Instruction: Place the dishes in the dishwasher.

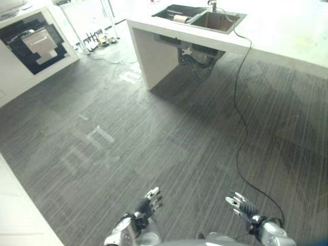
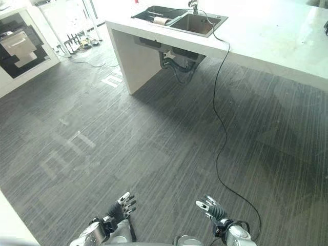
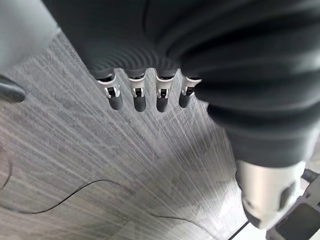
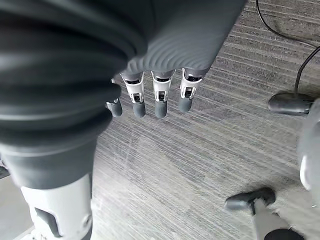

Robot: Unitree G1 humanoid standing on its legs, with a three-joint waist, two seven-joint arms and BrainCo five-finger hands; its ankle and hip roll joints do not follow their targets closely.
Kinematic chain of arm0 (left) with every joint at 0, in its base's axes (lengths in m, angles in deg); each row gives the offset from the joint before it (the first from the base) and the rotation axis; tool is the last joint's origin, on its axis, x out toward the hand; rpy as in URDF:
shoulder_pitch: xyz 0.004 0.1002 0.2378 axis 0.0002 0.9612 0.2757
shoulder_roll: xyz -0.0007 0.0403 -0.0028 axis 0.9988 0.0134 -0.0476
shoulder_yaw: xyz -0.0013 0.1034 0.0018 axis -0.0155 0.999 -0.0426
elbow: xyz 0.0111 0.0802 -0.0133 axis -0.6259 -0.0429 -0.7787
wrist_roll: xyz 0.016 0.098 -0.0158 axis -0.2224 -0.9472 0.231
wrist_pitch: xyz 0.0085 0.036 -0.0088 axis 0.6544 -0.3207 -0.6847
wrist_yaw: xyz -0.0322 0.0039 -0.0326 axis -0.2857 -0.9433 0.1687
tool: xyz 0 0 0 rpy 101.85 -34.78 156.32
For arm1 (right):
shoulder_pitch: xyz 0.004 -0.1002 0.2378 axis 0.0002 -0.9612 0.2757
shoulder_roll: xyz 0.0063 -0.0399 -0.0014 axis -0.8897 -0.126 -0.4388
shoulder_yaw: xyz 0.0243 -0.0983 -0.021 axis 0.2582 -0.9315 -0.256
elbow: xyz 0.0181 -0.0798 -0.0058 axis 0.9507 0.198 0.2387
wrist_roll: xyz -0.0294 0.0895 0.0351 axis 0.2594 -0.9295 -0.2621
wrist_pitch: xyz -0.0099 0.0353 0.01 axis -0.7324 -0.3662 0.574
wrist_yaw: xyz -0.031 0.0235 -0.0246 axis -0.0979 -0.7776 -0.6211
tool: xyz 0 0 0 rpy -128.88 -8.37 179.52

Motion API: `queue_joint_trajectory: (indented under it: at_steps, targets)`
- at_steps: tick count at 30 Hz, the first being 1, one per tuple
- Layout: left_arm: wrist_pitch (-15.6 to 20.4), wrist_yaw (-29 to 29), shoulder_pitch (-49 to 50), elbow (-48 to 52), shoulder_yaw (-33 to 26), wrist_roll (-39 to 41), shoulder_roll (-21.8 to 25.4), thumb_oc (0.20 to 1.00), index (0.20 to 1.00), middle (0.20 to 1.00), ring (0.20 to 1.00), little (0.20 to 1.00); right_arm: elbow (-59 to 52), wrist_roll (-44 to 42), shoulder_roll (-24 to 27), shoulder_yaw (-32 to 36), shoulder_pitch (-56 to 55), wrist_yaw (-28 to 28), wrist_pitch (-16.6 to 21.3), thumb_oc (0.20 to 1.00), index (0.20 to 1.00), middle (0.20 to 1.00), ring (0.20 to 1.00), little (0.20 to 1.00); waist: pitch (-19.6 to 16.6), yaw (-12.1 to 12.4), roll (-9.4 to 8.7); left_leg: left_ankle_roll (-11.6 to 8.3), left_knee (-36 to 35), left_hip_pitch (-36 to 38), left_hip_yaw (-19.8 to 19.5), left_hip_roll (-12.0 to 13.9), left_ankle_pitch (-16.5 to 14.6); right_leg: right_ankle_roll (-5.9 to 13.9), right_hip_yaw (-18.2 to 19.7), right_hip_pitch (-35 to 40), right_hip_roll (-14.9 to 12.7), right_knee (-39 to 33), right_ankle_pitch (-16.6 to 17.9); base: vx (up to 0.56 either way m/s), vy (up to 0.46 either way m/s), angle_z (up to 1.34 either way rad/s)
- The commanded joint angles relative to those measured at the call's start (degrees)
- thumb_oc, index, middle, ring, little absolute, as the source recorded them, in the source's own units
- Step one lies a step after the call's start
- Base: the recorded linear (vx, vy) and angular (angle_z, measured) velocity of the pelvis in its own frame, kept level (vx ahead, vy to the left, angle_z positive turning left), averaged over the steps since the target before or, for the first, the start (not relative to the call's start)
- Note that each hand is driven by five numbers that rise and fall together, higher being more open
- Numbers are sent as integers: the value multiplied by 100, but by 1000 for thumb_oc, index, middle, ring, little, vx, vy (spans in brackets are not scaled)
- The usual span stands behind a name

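Observation:
A white counter (image 1: 287, 31) stands far ahead with a steel double sink (image 1: 215, 21) set in it. A pale roundish object (image 1: 179, 18) lies in the sink's left basin; I cannot tell what kind of thing it is. My left hand (image 1: 147, 204) and right hand (image 1: 240, 204) hang low above the dark floor, far from the counter. The left wrist view shows its fingers (image 3: 140, 97) straight with nothing between them. The right hand's fingers (image 4: 160, 100) are also straight and hold nothing.
A white cabinet with a dark-fronted unit (image 1: 36, 41) stands at the far left. A low rack of dark items (image 1: 97, 40) sits on the floor beyond it. Pipes (image 1: 197, 59) hang under the sink. A white edge (image 1: 20, 215) borders the near left. Wide striped grey floor (image 1: 169, 133) lies between.

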Motion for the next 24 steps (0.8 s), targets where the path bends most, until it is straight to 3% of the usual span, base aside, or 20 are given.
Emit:
queue_joint_trajectory:
  at_steps: [1, 2, 4, 5, 6, 7, 10, 11, 13, 14, 15, 17, 22, 23, 24]
  targets:
    - [116, 178, 18, 334, -60, -226, 374, 1000, 1000, 1000, 1000, 1000, -575, -32, -209, 225, -89, -9, 112, 1000, 1000, 1000, 1000, 1000, -308, 232, -121, 205, 175, 153, 18, -395, -630, 557, -169, -222, -665, 2022, -656, 513, 484, 24]
    - [128, 210, -12, 321, -21, -324, 444, 1000, 1000, 1000, 1000, 1000, -679, -98, -263, 234, -107, -92, 104, 1000, 1000, 1000, 1000, 1000, -343, 219, -165, 376, 92, 217, 32, -618, -749, 800, -125, -365, -759, 2664, -304, 408, 440, 38]
    - [162, 247, -48, 334, 45, -375, 536, 1000, 1000, 1000, 1000, 1000, -816, -146, -316, 227, -105, -197, 88, 1000, 1000, 1000, 1000, 1000, -372, 242, -144, 576, 48, 199, 57, -735, -795, 1030, -78, -569, -732, 3165, 337, 141, 165, 40]
    - [171, 259, -52, 336, 59, -379, 554, 1000, 1000, 1000, 1000, 1000, -847, -149, -328, 226, -108, -220, 87, 1000, 1000, 1000, 1000, 1000, -375, 245, -160, 606, 43, 202, 52, -777, -816, 1072, -65, -591, -742, 3229, 409, 168, 168, 30]
    - [165, 195, -40, 458, 125, -351, 627, 1000, 1000, 1000, 1000, 1000, -947, -165, -378, 158, -100, -308, 93, 1000, 1000, 1000, 1000, 1000, -379, 260, -115, 795, -59, 333, -7, -919, -947, 1280, 28, -1161, -985, 4207, 998, 182, 191, 21]
    - [195, 123, 4, 562, 164, -294, 670, 1000, 1000, 1000, 1000, 1000, -951, -172, -391, 108, -74, -333, 127, 1000, 1000, 1000, 1000, 1000, -357, 249, -42, 864, -157, 476, -27, -959, -1014, 1238, 42, -1555, -1120, 4579, 1009, 235, 166, 22]
    - [137, 101, 105, 874, 187, -101, 797, 1000, 1000, 1000, 1000, 1000, -1019, -299, -363, 49, -17, -403, 151, 1000, 1000, 1000, 1000, 1000, -215, 113, -34, 808, -197, 726, -240, -1125, -1107, 1056, -88, -2005, -682, 3642, 679, 243, -49, 8]
    - [64, 122, 102, 949, 204, -148, 822, 1000, 1000, 1000, 1000, 1000, -1049, -366, -314, 75, -36, -422, 132, 1000, 1000, 1000, 1000, 1000, -167, 43, -36, 734, -197, 807, -394, -1172, -1133, 902, -127, -1941, -608, 2986, 607, 320, -156, 26]
    - [32, 135, 86, 948, 238, -226, 799, 1000, 1000, 1000, 1000, 1000, -1039, -416, -233, 143, -87, -363, 94, 1000, 1000, 1000, 1000, 1000, -141, -41, -97, 592, -181, 956, -536, -1223, -1253, 706, -241, -1808, -702, 1327, 644, 395, -205, 71]
    - [95, 123, 112, 909, 256, -313, 754, 1000, 1000, 1000, 1000, 1000, -1009, -364, -229, 174, -131, -318, 76, 1000, 1000, 1000, 1000, 1000, -142, -168, -179, 640, -157, 1107, -633, -1351, -1534, 870, -37, -2078, -933, 583, 1146, 556, -240, 57]
    - [188, 117, 173, 877, 278, -313, 746, 1000, 1000, 1000, 1000, 1000, -932, -225, -263, 225, -159, -231, 99, 1000, 1000, 1000, 1000, 1000, -115, -285, -185, 716, -173, 1336, -665, -1395, -1796, 1083, 189, -2490, -1170, 535, 1543, 559, -241, 22]
    - [306, 128, 207, 797, 288, -417, 758, 1000, 1000, 1000, 1000, 1000, -863, -227, -324, 279, -169, -218, 89, 1000, 1000, 1000, 1000, 1000, -102, -302, -160, 766, -7, 1475, -644, -1369, -2063, 1105, 153, -2689, -1359, 667, 1520, 478, -292, 6]
    - [304, 12, 53, 514, 376, -452, 630, 1000, 1000, 1000, 1000, 1000, -606, -342, -252, 235, -91, -172, 108, 1000, 1000, 1000, 1000, 1000, -263, -303, -331, 718, 1093, 1449, -718, -1604, -2545, 823, -1, -2179, -1026, 357, 1357, 445, -285, 32]
    - [289, 24, 8, 464, 395, -574, 564, 1000, 1000, 1000, 1000, 1000, -608, -299, -178, 241, -72, -174, 74, 1000, 1000, 1000, 1000, 1000, -346, -305, -366, 578, 1600, 1331, -697, -1630, -2391, 662, -80, -2008, -944, 200, 1298, 430, -218, 8]
    - [323, 41, -49, 395, 421, -563, 458, 1000, 1000, 1000, 1000, 1000, -571, -317, -57, 249, -23, -126, 50, 1000, 1000, 1000, 1000, 1000, -375, -285, -364, 351, 2601, 1018, -692, -1551, -2010, 459, -91, -1745, -819, 7, 1169, 405, -205, -33]
